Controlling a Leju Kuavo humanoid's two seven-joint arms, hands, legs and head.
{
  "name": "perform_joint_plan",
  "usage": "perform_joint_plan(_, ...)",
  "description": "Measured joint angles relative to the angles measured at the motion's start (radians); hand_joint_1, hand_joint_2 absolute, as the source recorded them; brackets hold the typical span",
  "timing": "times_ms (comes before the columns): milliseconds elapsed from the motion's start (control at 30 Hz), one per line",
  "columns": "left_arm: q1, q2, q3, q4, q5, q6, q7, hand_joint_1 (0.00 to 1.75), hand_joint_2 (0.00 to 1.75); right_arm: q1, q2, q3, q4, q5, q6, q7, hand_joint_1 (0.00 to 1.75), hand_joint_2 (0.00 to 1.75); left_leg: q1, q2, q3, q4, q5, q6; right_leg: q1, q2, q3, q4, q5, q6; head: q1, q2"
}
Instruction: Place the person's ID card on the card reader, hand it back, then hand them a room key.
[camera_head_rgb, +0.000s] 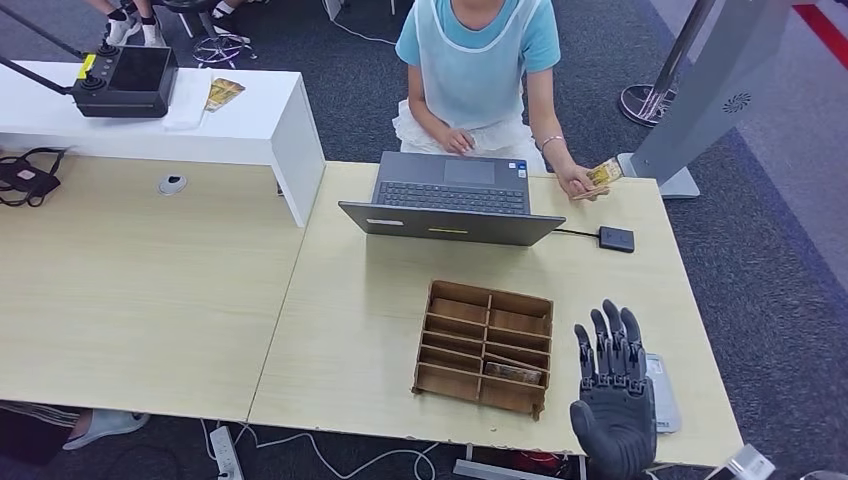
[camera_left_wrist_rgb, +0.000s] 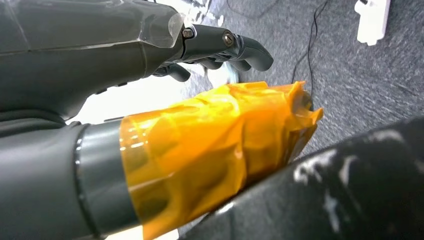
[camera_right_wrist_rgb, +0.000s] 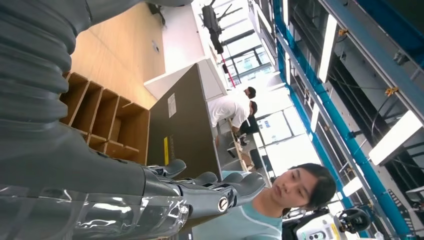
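Note:
Across the table a person (camera_head_rgb: 475, 70) holds a yellowish card (camera_head_rgb: 601, 174) out over the far right corner. The small black card reader (camera_head_rgb: 616, 238) lies beside the grey laptop (camera_head_rgb: 450, 198), wired to it. My right hand (camera_head_rgb: 611, 385) hovers palm up over the table's near right edge, fingers straight and spread, empty; the same hand (camera_right_wrist_rgb: 150, 195) reaches toward the person in the right wrist view. A wooden compartment tray (camera_head_rgb: 485, 346) left of that hand holds a card in a near slot (camera_head_rgb: 513, 373). My left hand (camera_left_wrist_rgb: 220, 47) hangs over the floor, thumb wrapped in orange tape, fingers loosely curled, holding nothing.
A grey flat device (camera_head_rgb: 662, 392) lies under my right hand at the table edge. A white raised counter (camera_head_rgb: 260, 125) with a black device (camera_head_rgb: 125, 82) and a card (camera_head_rgb: 223, 94) stands at the far left. A grey kiosk stand (camera_head_rgb: 705, 95) rises at the far right.

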Motion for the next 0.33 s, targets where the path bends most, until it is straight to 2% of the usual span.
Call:
perform_joint_plan(200, -0.001, 0.000, 0.000, 0.000, 0.155, 0.003, -0.032, 0.00, 0.00, 0.000, 0.009, -0.024, 0.012, -0.010, -0.003, 0.005, 0.00, 1.75, 0.000, 0.000, 0.000, 0.000, 0.000, 0.000, 0.000, 0.000, 0.000, 0.000, 0.000, 0.000, 0.000, 0.000)
perform_joint_plan(333, -0.001, 0.001, 0.000, 0.000, 0.229, 0.007, -0.062, 0.00, 0.00, -0.002, 0.018, -0.056, 0.021, 0.024, -0.038, 0.012, 0.00, 1.75, 0.000, 0.000, 0.000, 0.000, 0.000, 0.000, 0.000, 0.000, 0.000, 0.000, 0.000, 0.000, 0.000, 0.000)
